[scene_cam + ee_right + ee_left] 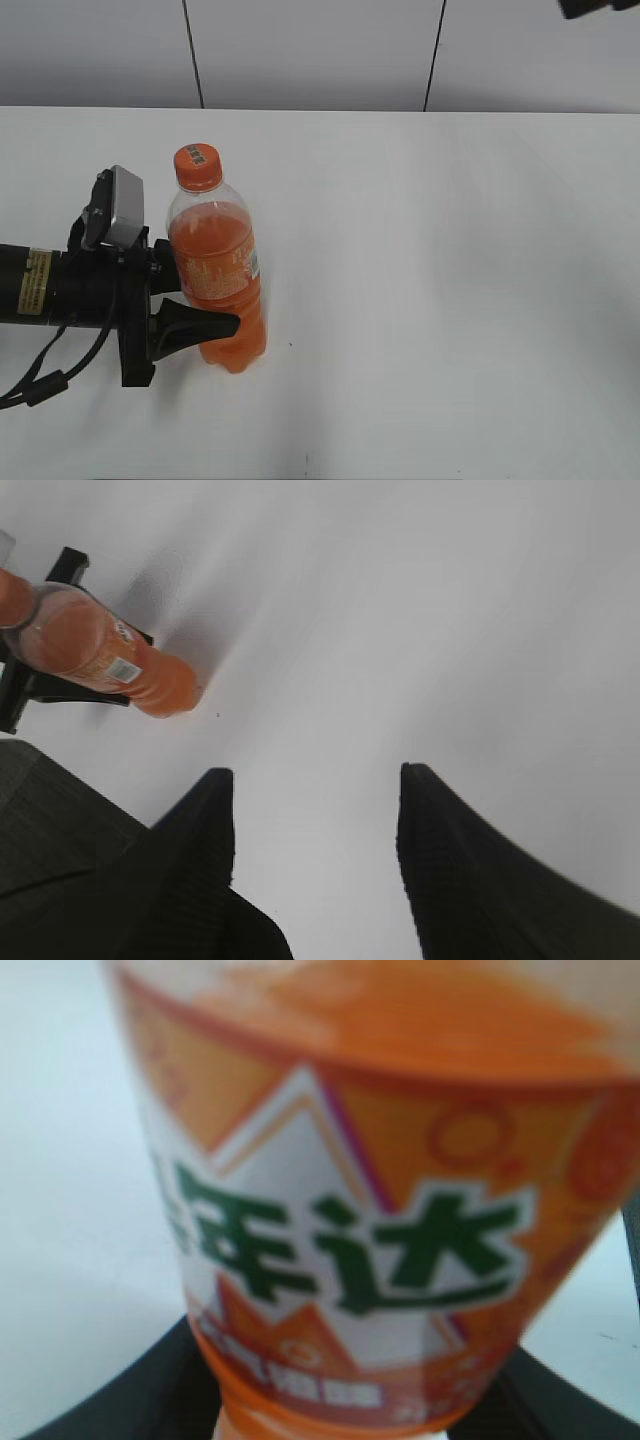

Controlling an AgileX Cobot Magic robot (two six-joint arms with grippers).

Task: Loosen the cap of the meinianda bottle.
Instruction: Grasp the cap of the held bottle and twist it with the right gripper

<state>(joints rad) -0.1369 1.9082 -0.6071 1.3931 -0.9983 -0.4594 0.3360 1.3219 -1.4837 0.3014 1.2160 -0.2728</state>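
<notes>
The meinianda bottle [218, 270] stands upright on the white table, holding orange drink and wearing an orange-and-white label. Its orange cap [197, 165] sits on top with nothing touching it. My left gripper [222, 318] comes in from the left and is shut on the bottle's lower body; one black finger [205, 327] shows in front. In the left wrist view the label [350, 1240] fills the frame between my left gripper's [340, 1415] dark fingers. My right gripper [315, 775] hangs open and empty high above the table, far from the bottle [110, 655].
The white table [450, 300] stretches to the right of and in front of the bottle. A grey wall with dark seams [430, 55] rises behind it. A dark part of the right arm [598, 6] shows at the top right corner.
</notes>
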